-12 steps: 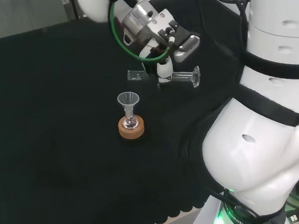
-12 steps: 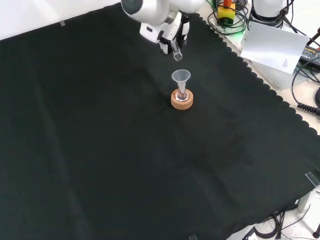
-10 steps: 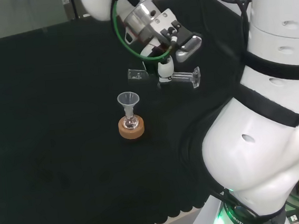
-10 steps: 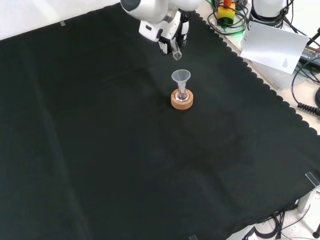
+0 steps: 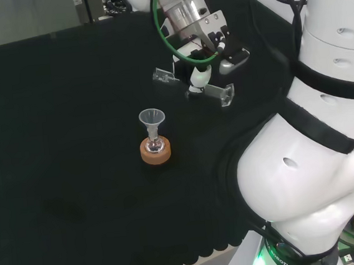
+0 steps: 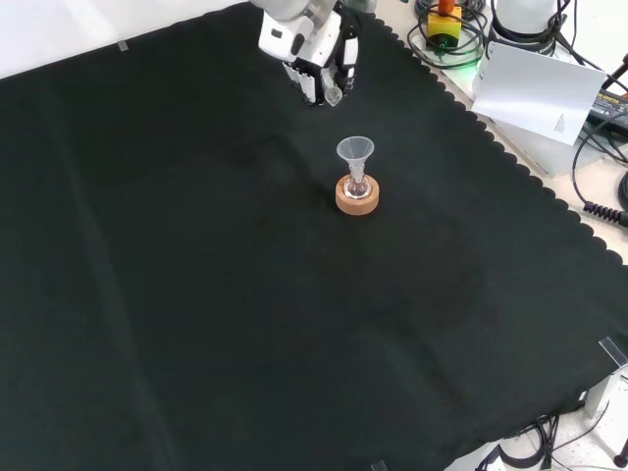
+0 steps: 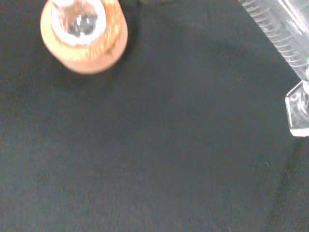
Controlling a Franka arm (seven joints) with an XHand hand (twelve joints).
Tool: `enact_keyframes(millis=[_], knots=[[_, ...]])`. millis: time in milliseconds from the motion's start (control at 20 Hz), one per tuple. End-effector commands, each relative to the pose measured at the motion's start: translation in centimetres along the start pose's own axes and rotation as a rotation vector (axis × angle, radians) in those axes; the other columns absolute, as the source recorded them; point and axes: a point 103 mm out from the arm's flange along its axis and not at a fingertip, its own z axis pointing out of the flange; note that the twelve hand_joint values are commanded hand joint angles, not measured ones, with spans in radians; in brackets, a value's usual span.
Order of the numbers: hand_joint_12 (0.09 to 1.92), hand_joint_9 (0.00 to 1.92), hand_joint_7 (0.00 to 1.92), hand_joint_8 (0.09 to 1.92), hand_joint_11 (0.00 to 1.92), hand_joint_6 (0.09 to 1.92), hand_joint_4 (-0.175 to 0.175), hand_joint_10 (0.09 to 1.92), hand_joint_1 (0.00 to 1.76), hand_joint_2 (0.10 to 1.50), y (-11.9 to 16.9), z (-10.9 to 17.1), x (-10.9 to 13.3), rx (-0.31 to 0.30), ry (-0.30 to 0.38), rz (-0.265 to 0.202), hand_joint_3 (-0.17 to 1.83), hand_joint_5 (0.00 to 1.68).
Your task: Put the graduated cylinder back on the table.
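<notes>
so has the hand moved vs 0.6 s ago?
Yes. In the head view the hand, holding the graduated cylinder, has mainly turned, hardly changing its place.

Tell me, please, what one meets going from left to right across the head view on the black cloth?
Funnel in the flask on its cork ring → hand holding the graduated cylinder tilted above the cloth → the arm's own white links.

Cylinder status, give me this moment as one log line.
robot hand: shut on cylinder | cylinder: tilted, above cloth | funnel: in flask on cork ring
</notes>
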Motion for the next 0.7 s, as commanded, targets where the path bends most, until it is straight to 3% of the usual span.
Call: enact_keyframes(millis=[50,200,700], knots=[[0.73,1.43,1.03,0.9,1.24,1.03,-0.175,0.09,1.24,1.11,2.6,0.4,-2.6,-0.214,0.144,-0.059,0.01,0.97],[0.73,1.43,1.0,1.0,1.24,1.03,-0.175,0.09,1.25,1.11,4.5,0.1,-3.4,-0.275,0.193,-0.095,0.01,0.97],[0.74,1.42,0.99,1.02,1.23,1.04,-0.175,0.09,1.26,1.12,11.4,-1.9,-4.3,-0.419,0.297,-0.206,0.01,0.96]])
